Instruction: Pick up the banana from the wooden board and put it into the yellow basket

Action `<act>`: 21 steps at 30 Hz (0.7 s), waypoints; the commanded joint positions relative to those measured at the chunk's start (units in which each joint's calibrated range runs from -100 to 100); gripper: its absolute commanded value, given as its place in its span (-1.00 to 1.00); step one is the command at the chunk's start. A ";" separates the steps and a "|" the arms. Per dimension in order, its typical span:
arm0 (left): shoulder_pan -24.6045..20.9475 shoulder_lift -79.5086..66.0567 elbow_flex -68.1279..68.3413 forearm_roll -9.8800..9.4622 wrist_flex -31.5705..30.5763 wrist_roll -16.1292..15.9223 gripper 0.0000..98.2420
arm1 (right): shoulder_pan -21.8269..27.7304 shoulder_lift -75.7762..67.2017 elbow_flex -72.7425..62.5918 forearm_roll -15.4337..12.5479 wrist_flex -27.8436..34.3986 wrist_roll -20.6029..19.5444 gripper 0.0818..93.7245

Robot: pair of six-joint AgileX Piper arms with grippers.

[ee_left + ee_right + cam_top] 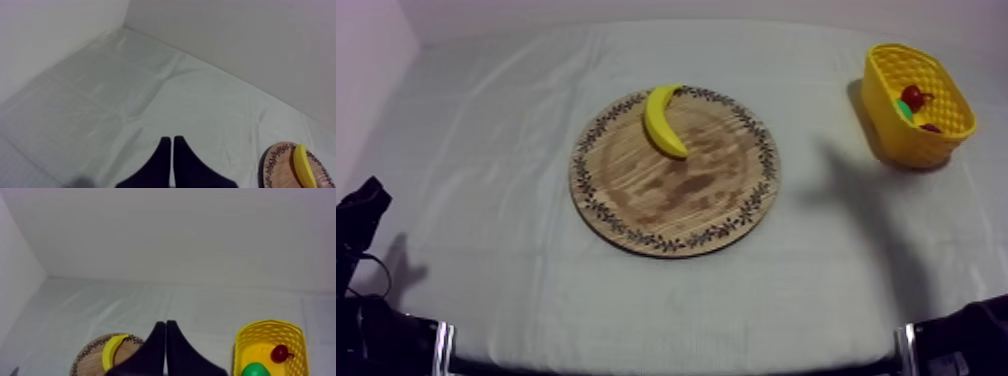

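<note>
A yellow banana [663, 119] lies on the far part of the round wooden board [676, 190] in the middle of the table. The yellow basket [917, 104] stands at the far right and holds a small red fruit [913, 97] and a green fruit [904, 110]. My left gripper [172, 141] is shut on nothing, its fingers together as a wedge, with the board [280, 162] and banana [303, 165] off to one side. My right gripper [165, 324] is shut on nothing too, between the banana [113, 349] and the basket [270, 345]. Both arms are at the table's near corners.
The left arm [361, 215] sits at the near left edge, the right arm [961, 335] at the near right. A pale wall runs behind the table. Cloth lies bare around the board.
</note>
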 commanded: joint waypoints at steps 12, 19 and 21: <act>-0.02 0.04 0.00 0.02 0.00 -0.01 -1.00 | -10.96 23.09 -7.69 3.63 -0.73 -4.68 -1.00; -0.02 0.04 0.00 0.02 0.00 -0.01 -1.00 | -17.55 28.68 -6.23 7.28 -3.80 -8.79 -1.00; -0.02 0.04 0.00 0.02 0.00 -0.01 -1.00 | -19.35 29.92 -5.86 9.29 -4.55 -10.71 -1.00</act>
